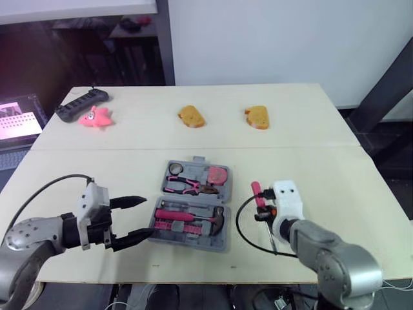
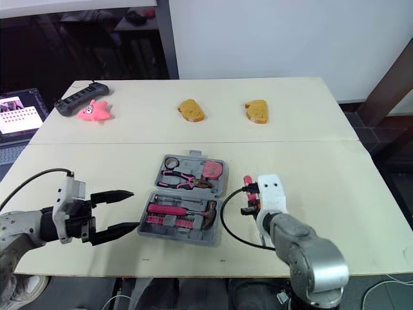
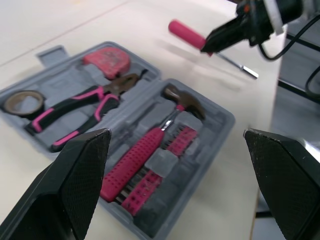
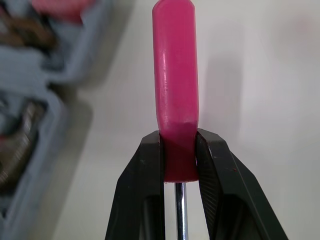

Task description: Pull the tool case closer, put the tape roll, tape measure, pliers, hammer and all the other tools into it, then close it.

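The grey tool case lies open near the table's front edge. Its far half holds the tape roll, pink-handled pliers and pink tape measure; its near half holds the hammer and a row of pink bits. My left gripper stands open just left of the case, its fingers wide apart in the left wrist view. To the right of the case, my right gripper is shut on the pink-handled screwdriver, near where the steel shaft meets the handle.
At the table's back lie two orange toys, a pink toy and a black power strip. A laptop sits off the table's left edge. A black cable loops beside my right wrist.
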{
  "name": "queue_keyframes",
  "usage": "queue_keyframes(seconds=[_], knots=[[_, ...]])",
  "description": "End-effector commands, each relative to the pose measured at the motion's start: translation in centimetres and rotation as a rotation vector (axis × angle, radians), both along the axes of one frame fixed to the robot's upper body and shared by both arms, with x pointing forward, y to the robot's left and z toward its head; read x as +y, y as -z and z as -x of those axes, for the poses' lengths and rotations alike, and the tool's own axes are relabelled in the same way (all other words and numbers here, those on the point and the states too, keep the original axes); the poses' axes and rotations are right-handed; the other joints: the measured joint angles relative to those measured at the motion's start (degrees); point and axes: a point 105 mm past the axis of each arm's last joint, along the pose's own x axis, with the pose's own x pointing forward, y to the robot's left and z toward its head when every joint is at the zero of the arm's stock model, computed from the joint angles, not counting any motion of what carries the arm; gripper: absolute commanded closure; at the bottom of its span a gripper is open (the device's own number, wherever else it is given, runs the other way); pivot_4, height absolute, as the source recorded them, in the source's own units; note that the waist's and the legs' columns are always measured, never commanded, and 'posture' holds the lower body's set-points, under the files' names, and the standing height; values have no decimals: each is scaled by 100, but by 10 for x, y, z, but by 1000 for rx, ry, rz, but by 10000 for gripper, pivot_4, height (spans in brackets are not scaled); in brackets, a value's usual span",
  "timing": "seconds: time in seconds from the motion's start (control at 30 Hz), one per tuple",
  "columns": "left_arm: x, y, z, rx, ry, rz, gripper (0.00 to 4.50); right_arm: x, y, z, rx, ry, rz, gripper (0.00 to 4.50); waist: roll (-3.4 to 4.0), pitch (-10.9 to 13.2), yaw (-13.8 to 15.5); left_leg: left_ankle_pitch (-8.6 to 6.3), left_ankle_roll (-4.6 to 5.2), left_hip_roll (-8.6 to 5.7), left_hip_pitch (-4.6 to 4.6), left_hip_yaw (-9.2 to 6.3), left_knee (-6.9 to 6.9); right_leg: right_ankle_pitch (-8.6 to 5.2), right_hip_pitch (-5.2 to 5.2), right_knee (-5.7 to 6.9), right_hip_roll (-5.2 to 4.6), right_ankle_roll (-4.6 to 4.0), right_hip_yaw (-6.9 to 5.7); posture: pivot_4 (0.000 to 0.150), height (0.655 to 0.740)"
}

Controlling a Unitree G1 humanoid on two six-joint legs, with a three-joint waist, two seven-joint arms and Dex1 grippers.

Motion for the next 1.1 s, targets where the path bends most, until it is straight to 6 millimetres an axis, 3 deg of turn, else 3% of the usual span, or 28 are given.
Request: queue_keyframes(seconds=[0.03, 0.23, 0.27, 0.47, 0.63, 0.87, 1.1], knots=[[0, -3, 0, -23, 32, -20, 0, 1, 11, -1, -6, 14, 14, 41285, 0, 0, -15, 0, 0, 0, -1, 2, 0, 0, -1, 0, -1, 0, 1, 1500, 7400], [-2, 0, 2, -16, 55, -36, 0, -3, 28, -4, 8, 44, -17, 41285, -76, -43, -118, 0, 0, 1, 10, 3, 2, 1, 11, -4, 0, -2, 2, 1500, 7400], [-1, 0, 2, -16, 55, -36, 0, -3, 27, -4, -3, 44, -21, 30693, -88, -47, -122, 0, 0, 2, 11, 2, 1, 1, 12, -4, 0, -3, 1, 1500, 7400], [3, -8, 3, -28, 71, -41, 0, 3, 9, 11, -115, -11, -54, 2477, -70, -35, -96, 0, 0, 2, 3, 2, -5, 0, 6, -8, -1, -1, 0, 1500, 7400], [8, -15, 7, -32, 129, -46, 0, 3, 14, 24, -181, -19, -19, 1749, -67, -32, -118, -1, 0, 2, -3, 4, -8, -4, 1, -15, -2, 3, 2, 1500, 7400], [11, -10, 11, -14, 191, -85, 0, 5, 25, 13, -271, 5, -56, 1749, -66, -31, -117, -1, 0, 2, 1, 8, -6, 0, 2, -16, -2, -3, 4, 1500, 7400], [11, -13, 8, -28, 193, -86, 0, -1, 52, 15, -195, 31, -46, 1749, -68, -32, -123, -1, 0, 2, -1, 8, -7, 0, 3, -20, -2, -4, 4, 1500, 7400]])
